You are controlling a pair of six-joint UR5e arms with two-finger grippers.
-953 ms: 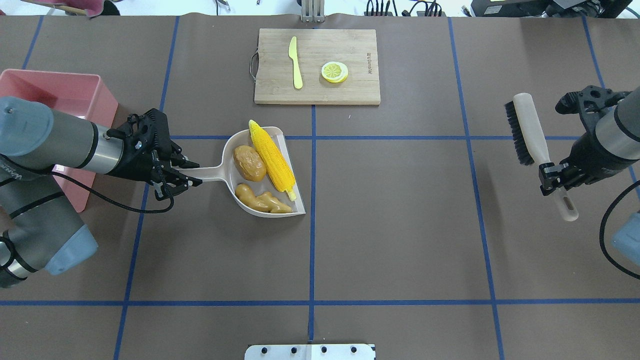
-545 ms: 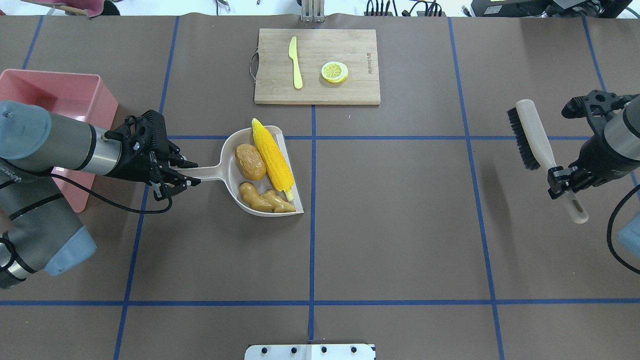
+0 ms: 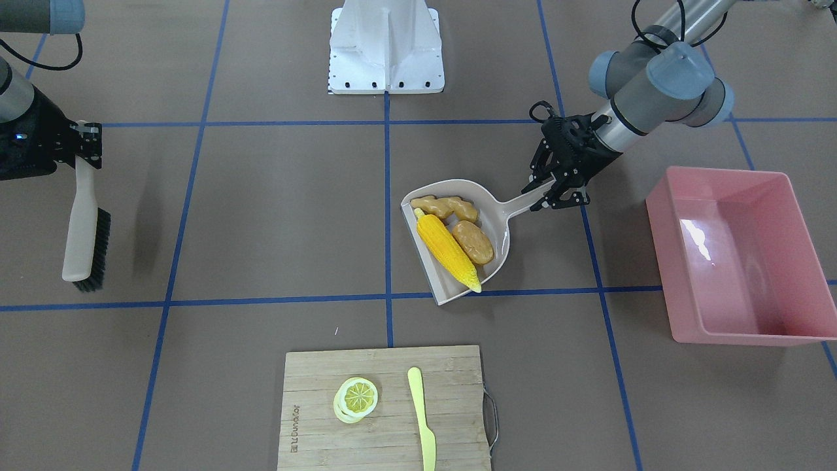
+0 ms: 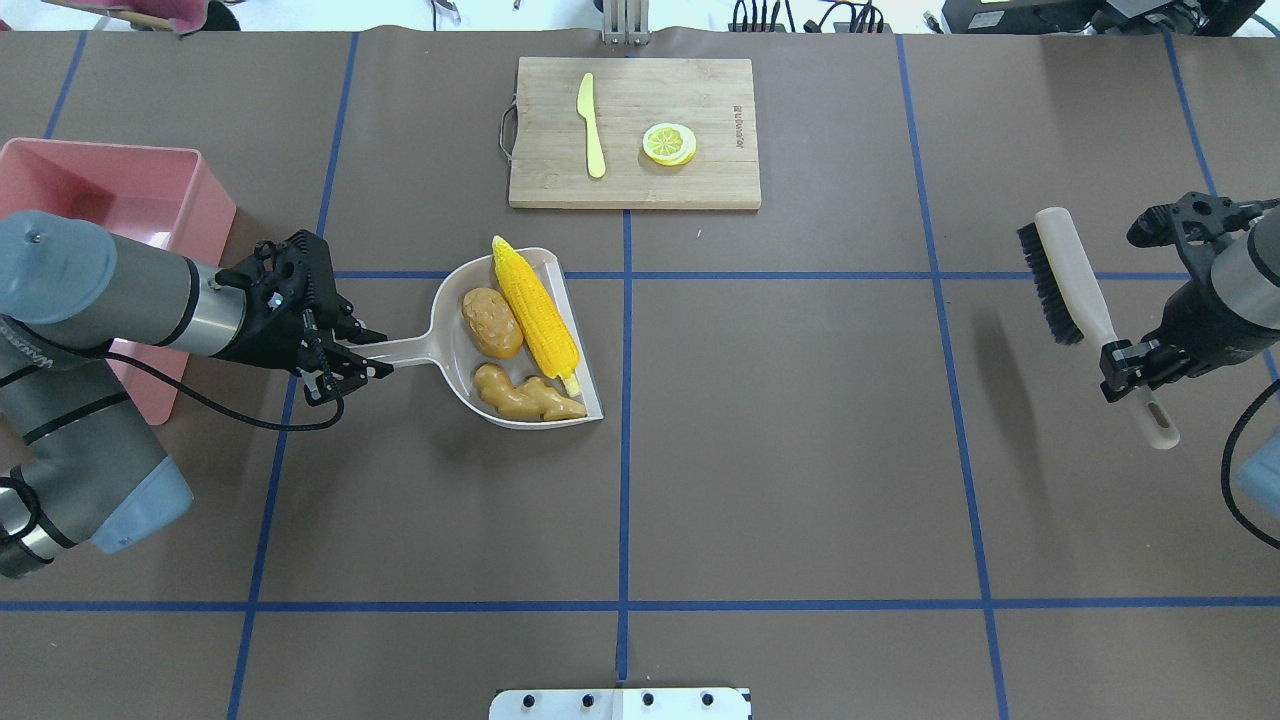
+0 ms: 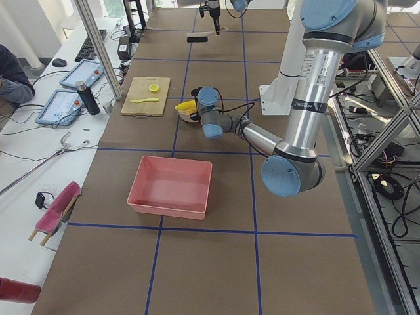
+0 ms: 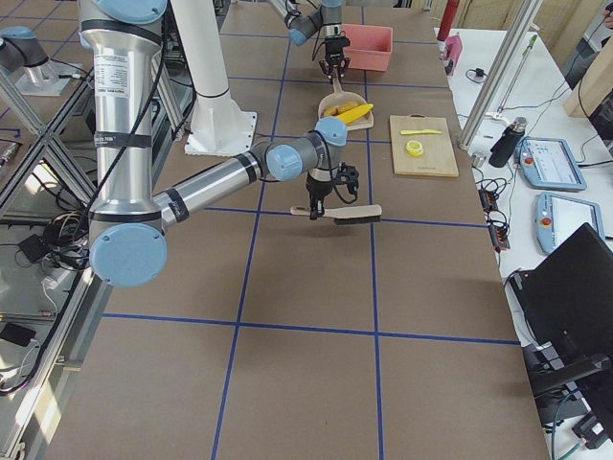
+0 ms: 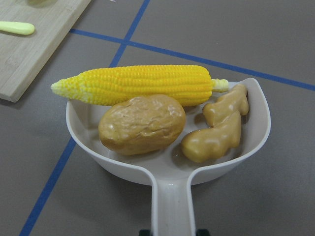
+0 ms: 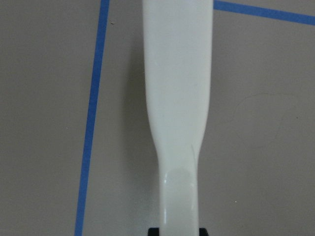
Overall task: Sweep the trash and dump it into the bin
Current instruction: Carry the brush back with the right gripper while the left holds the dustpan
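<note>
Left claw (image 4: 365, 360): narrow, clamped on the handle end of the dustpan (image 4: 412, 346); I keep the pan level so the load stays in.
Dustpan: smooth beige plastic, rounded back wall, flat open lip facing right.
Trash: all in the pan. Bumpy yellow corn (image 4: 535, 315) lies along the lip, round brown potato (image 4: 491, 323) behind it, knobbly tan ginger (image 4: 525, 398) on the near side.
Bin (image 3: 732, 261): glossy pink tub with sloping walls, left of the pan, apart; no trash inside.
Right claw (image 4: 1125, 372): closed on the brush (image 4: 1065, 275) handle, held off the table at far right, out of the way.
Judgement: sweeping done; carry left and tip. The corn likely rolls first.
</note>
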